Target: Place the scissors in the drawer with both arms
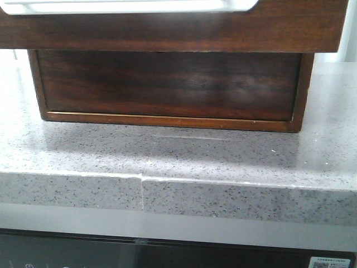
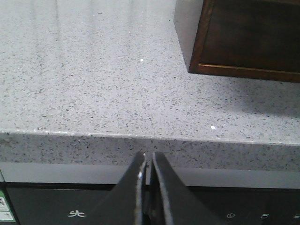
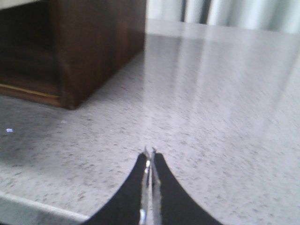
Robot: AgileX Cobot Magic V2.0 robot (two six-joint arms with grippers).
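— What have your grippers got?
— Nothing: your left gripper (image 2: 147, 159) and right gripper (image 3: 149, 154) are both pinched closed, empty, near the counter (image 1: 223, 162) edge.
— And the drawer (image 1: 184, 25)?
— Pulled out above the cabinet (image 1: 167, 84). No scissors visible; picking and placing them remain.

- Front cam: low, close in, looking fwd across the grey speckled countertop (image 1: 167, 162) at the wooden cabinet (image 1: 167, 84); the drawer (image 1: 184, 28) juts out overhead, cropped by the frame top.
- Left wrist cam: just off the counter's front edge, facing fwd over the left gripper (image 2: 148, 159); cabinet's left front corner (image 2: 201, 65) in view.
- Right wrist cam: above the counter, over the right gripper (image 3: 149, 157), blurry; cabinet's right corner (image 3: 70, 93) in view.
- Shared by all three: countertop + cabinet base.
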